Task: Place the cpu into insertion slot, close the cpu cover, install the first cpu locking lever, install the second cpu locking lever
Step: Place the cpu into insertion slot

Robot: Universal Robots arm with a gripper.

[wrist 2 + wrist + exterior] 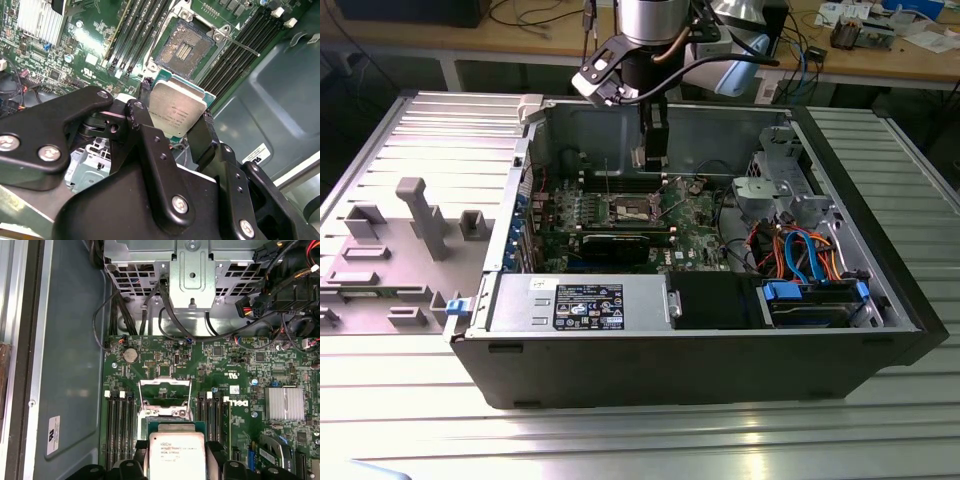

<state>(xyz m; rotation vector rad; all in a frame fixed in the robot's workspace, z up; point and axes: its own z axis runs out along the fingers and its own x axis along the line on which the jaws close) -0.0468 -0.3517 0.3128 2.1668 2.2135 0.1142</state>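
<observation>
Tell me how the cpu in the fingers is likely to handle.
The cpu looks rigid and thin, so probably light. Its smooth metal top could be slippery; the fingers pinch only its edges, so a knock might shift it.

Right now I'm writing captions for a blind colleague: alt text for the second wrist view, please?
The black gripper holds the silver-topped cpu by two edges, short of the open, empty insertion slot on the green motherboard. Long dark memory slots flank it.
</observation>
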